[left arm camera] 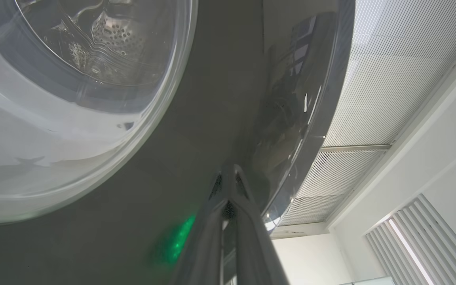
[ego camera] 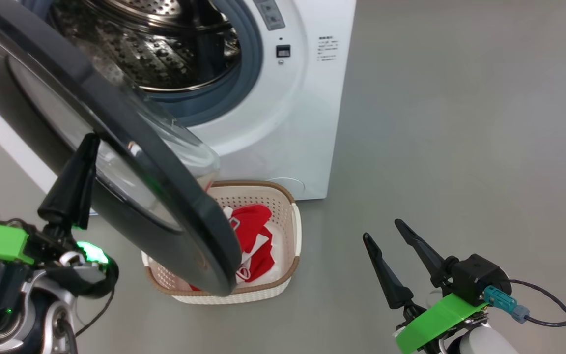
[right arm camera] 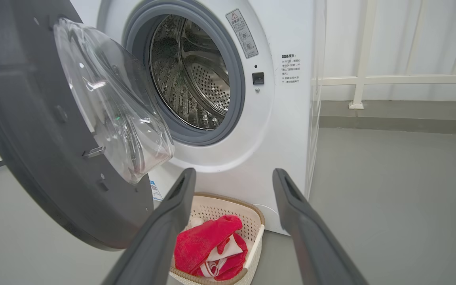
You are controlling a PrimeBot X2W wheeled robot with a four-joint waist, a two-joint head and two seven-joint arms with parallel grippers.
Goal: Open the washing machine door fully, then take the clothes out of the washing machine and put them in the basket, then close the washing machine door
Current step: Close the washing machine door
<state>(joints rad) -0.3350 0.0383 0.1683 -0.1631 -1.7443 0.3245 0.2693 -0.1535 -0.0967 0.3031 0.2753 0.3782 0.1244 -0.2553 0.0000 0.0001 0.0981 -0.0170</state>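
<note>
Black fingers of the left gripper were clenched on nothing, tips against the half-open washing machine door; the drum looked bare, the clothes lay in the basket, the right gripper hung spread, empty. Only closing seemed left.

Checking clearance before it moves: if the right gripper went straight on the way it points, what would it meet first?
Probably the white front of the washing machine, just above the basket. The open right gripper has nothing nearer in its line, though depth is hard to judge.
</note>
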